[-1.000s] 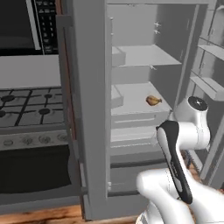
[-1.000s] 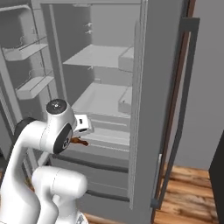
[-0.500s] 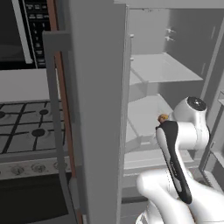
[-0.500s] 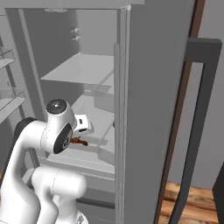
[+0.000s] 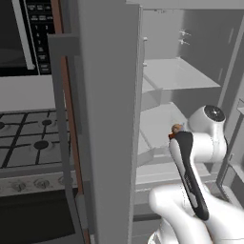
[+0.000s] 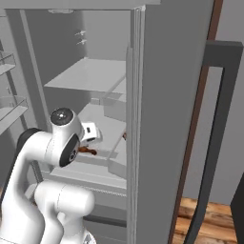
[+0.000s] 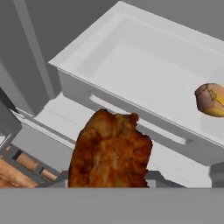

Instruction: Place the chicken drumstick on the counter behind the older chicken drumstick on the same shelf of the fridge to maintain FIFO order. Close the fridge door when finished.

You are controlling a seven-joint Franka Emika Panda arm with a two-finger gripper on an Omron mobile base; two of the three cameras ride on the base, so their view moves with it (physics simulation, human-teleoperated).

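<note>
Reddish-brown and a bit orange, the drumstick is pinched in the gripper, whose jaws are squeezed in tight on it, so it's held up in the air in front of the open fridge rather than resting on anything. In the hand view the meat is seen huge and close, with the pale shelf behind it and the golden-tan older drumstick lying on that shelf off toward the right edge, well apart from the held piece.

From the right base view the drumstick is seen as a small dark bit poking out beside the white wrist, just in front of the shelf. From the left base view the held piece is hidden behind the arm, but the older drumstick is caught peeking out just above the dark band of the arm.

A stove top is seen left of the fridge in the left base view, and wooden floor at lower right in the right one. The grey fridge doors block a big chunk of both base views
</note>
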